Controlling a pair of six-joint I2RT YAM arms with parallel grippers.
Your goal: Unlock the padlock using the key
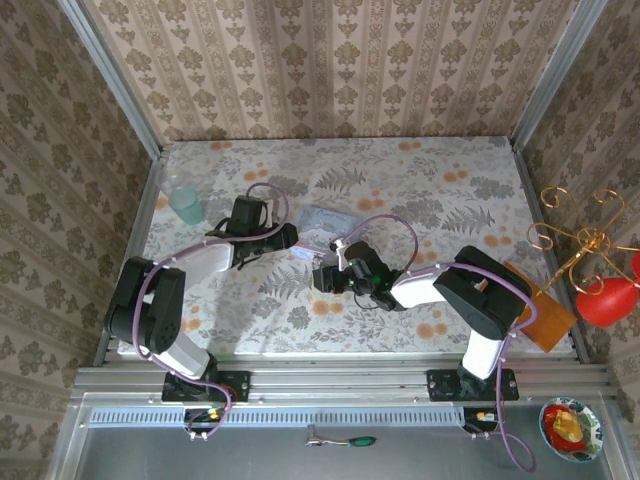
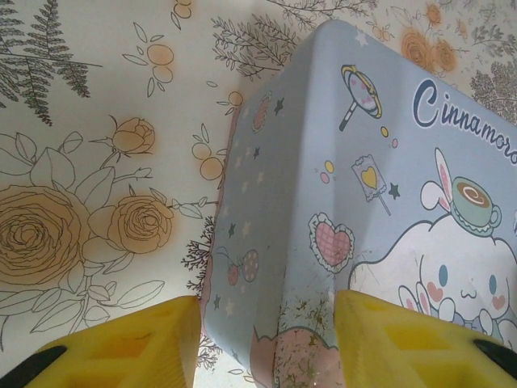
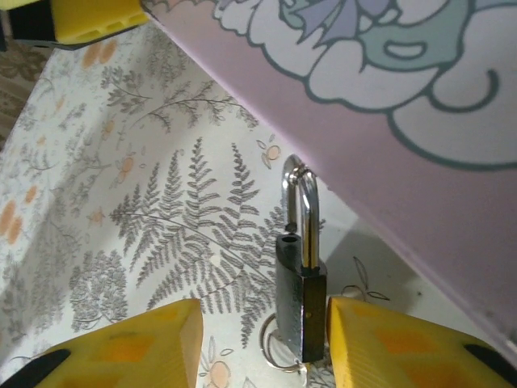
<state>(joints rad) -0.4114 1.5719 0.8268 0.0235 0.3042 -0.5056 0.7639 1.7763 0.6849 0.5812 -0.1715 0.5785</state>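
Note:
The padlock (image 3: 301, 311), small and black with a silver shackle (image 3: 307, 212), stands on the floral table between my right gripper's (image 3: 262, 347) yellow fingers (image 3: 121, 349), close against the right one. That gripper is open. The shackle's short leg sits just above its hole. A thin metal ring (image 3: 273, 353) lies at the lock's base; the key itself is hidden. The shackle top reaches under the pink edge of the printed tin box (image 2: 363, 186). My left gripper (image 2: 266, 347) is open, with the box's corner between its fingers. From above, the two grippers (image 1: 290, 240) (image 1: 322, 277) flank the box (image 1: 325, 218).
A teal cup (image 1: 186, 205) stands at the table's far left. On the right edge stands a wooden block (image 1: 547, 315) with a gold wire stand, and a red object (image 1: 606, 300) beside it. Metal rails border the table.

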